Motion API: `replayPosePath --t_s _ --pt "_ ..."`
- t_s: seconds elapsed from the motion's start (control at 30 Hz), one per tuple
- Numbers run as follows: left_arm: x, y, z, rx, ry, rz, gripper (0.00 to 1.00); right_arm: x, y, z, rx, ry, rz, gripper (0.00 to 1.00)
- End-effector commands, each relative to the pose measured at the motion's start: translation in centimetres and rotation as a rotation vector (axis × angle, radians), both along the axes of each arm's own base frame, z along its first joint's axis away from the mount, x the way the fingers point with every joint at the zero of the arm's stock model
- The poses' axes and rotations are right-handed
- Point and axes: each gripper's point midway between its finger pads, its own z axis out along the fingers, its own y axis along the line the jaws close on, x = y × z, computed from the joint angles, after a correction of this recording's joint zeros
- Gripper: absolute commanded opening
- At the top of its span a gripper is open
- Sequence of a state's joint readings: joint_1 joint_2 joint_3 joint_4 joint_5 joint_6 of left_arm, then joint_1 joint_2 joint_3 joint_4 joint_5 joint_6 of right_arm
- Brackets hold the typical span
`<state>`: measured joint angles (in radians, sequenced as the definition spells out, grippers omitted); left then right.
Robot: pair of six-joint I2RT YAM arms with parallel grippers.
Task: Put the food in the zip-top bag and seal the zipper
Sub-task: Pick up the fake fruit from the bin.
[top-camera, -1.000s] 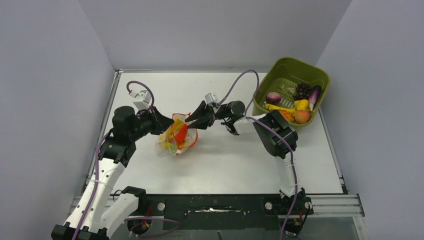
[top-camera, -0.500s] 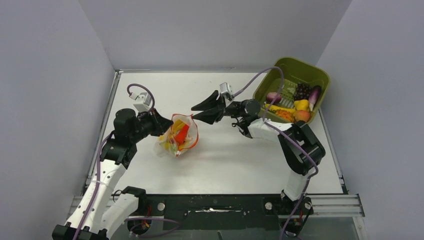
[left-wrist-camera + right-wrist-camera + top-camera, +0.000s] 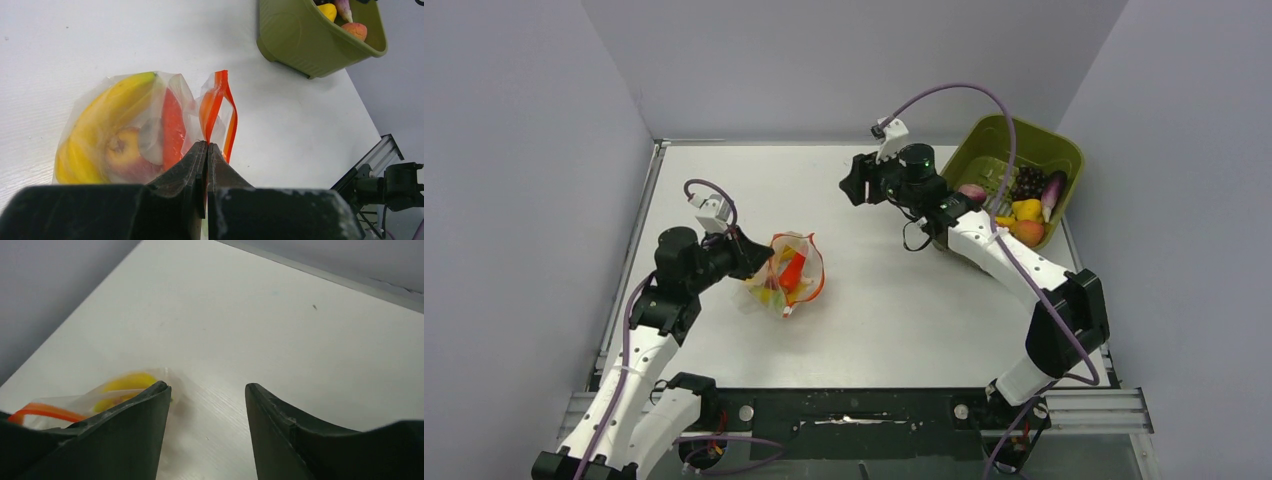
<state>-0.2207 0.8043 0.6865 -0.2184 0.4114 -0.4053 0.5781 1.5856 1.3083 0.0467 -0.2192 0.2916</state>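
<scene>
The zip-top bag (image 3: 786, 276) lies left of the table's middle and holds food: a yellow banana (image 3: 107, 115), a red piece (image 3: 172, 127) and a peach-coloured fruit (image 3: 122, 152). Its orange-red zipper (image 3: 218, 100) stands up in an open loop. My left gripper (image 3: 206, 145) is shut on the zipper strip at the bag's left side (image 3: 760, 262). My right gripper (image 3: 853, 189) is open and empty, raised well above the table behind and to the right of the bag. In the right wrist view (image 3: 207, 390) the bag (image 3: 125, 385) shows at the lower left, partly behind one finger.
The olive-green bin (image 3: 984, 135) stands at the back right with more food in it: a purple eggplant (image 3: 1052, 190), yellow pieces (image 3: 1027, 208), a peach (image 3: 1027, 233) and dark grapes (image 3: 1026, 180). Grey walls close in the table's left, back and right.
My right gripper has left the bag's mouth, lifting up and back toward the bin. My left gripper has kept hold of the zipper and stayed about where it was.
</scene>
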Motion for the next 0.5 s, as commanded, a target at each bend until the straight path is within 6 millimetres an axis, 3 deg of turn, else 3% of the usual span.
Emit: replayPosePath --t_s 0.0,0.13,0.27,0.47 --pt "0.1 -0.4 2.2 -0.008 -0.119 -0.034 0.0 1.9 -6.9 1.3 -0.123 0.055 -0.333 0.61" --pt "-0.1 -0.7 2.3 -0.005 -0.125 -0.048 0.0 2.9 -10.9 3.0 -0.158 0.041 -0.533 0.74" --pt "-0.3 -1.0 2.3 0.001 -0.13 -0.062 0.0 3.8 -13.9 3.5 -0.189 0.049 -0.625 0.97" --pt "-0.6 -1.0 2.4 0.004 -0.134 -0.062 0.0 4.9 -18.2 2.6 -0.313 0.057 -0.709 0.98"
